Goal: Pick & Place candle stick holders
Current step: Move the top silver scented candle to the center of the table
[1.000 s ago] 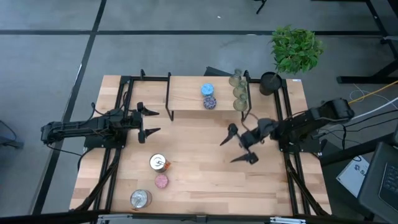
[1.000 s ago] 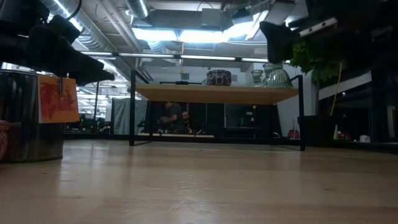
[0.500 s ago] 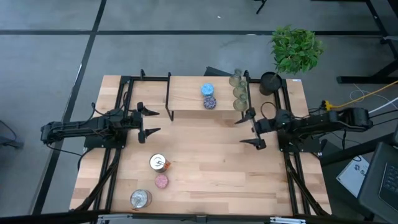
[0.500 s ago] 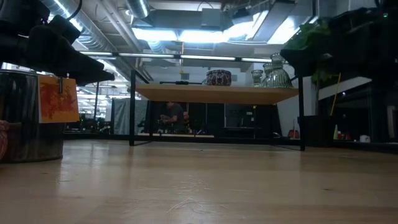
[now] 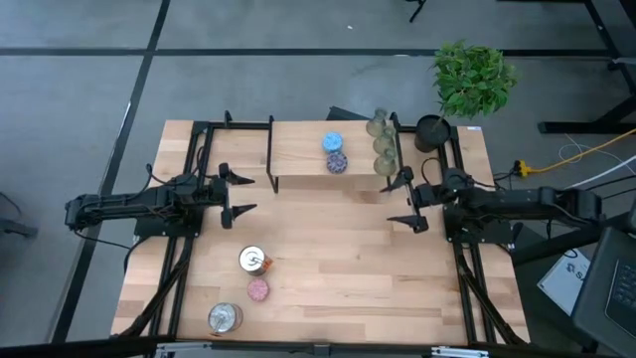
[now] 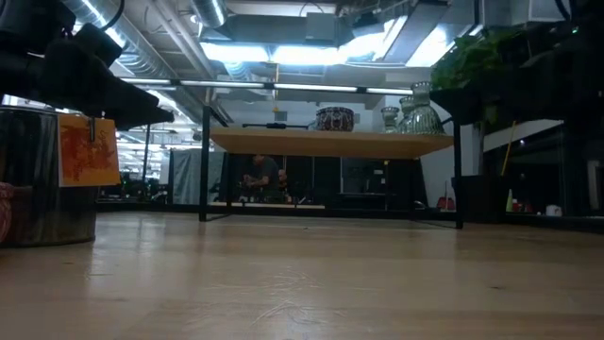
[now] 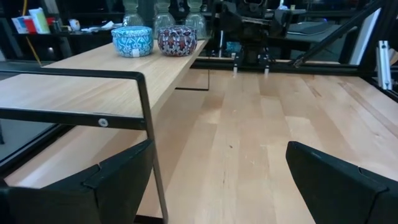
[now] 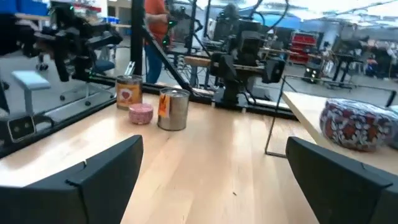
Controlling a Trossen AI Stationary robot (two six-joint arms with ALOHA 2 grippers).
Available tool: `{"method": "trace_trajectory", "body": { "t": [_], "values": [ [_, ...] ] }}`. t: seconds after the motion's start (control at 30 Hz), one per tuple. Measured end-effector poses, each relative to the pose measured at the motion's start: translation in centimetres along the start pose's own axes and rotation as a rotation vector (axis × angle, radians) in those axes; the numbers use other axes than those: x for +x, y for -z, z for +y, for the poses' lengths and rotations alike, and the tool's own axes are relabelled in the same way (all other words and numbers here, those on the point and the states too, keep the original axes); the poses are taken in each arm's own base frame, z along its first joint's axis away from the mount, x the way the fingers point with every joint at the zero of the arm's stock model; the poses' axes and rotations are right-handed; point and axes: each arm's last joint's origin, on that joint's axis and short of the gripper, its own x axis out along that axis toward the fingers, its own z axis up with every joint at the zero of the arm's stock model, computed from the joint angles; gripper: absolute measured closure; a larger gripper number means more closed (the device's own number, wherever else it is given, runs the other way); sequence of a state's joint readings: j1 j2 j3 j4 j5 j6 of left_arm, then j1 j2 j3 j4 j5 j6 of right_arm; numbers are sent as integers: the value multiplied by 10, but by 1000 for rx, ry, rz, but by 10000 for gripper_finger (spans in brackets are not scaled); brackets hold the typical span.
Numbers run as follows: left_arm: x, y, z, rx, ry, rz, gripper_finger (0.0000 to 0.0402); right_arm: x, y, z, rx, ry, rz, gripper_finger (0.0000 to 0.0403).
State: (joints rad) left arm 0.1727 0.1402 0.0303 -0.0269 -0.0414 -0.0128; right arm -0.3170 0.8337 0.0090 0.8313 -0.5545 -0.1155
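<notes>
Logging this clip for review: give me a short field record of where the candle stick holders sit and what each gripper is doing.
on shelf: blue holder, purple-speckled holder, three green glass holders
shelf: raised wooden shelf
on table front: two silvery holders, pink holder between them
left gripper: jaws open, empty, left of shelf
right gripper: jaws open, empty, just beside the shelf's right end

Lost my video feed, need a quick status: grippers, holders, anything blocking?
Left gripper open, empty, parked left. Right gripper open, empty, beside shelf. Five holders on shelf; silvery holder, pink holder, second silvery holder on table. Nothing blocking.
</notes>
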Motion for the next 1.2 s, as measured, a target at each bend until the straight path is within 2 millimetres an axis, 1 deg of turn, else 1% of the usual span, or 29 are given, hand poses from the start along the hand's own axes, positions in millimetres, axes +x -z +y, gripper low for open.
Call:
{"method": "trace_trajectory", "body": {
  "t": [0.07,0.17,0.27,0.47,0.63,0.77,0.9,1.0,1.1,1.2],
  "values": [
    [0,0,0,4,-15,0,38,-1,-3,0,18,31,-9,5],
    [0,0,1,51,-46,0,38,-2,-4,1,22,149,-1,5],
    [0,0,2,67,-62,1,38,-1,-8,6,-5,216,-12,5],
    [0,0,2,53,-62,0,38,4,-11,21,-52,195,-21,5],
    [0,0,2,53,-62,0,38,7,-13,34,-68,100,-36,5],
    [0,0,2,53,-62,0,38,8,-12,41,-71,76,-20,5],
    [0,0,2,53,-63,0,38,7,-13,47,-26,75,-12,5],
    [0,0,2,53,-62,0,38,6,-15,53,-32,35,-27,5],
    [0,0,2,52,-63,0,38,3,-11,58,-46,14,25,5],
    [0,0,1,-3,-47,-2,38,-1,-12,59,-23,43,35,5]
  ]
}}
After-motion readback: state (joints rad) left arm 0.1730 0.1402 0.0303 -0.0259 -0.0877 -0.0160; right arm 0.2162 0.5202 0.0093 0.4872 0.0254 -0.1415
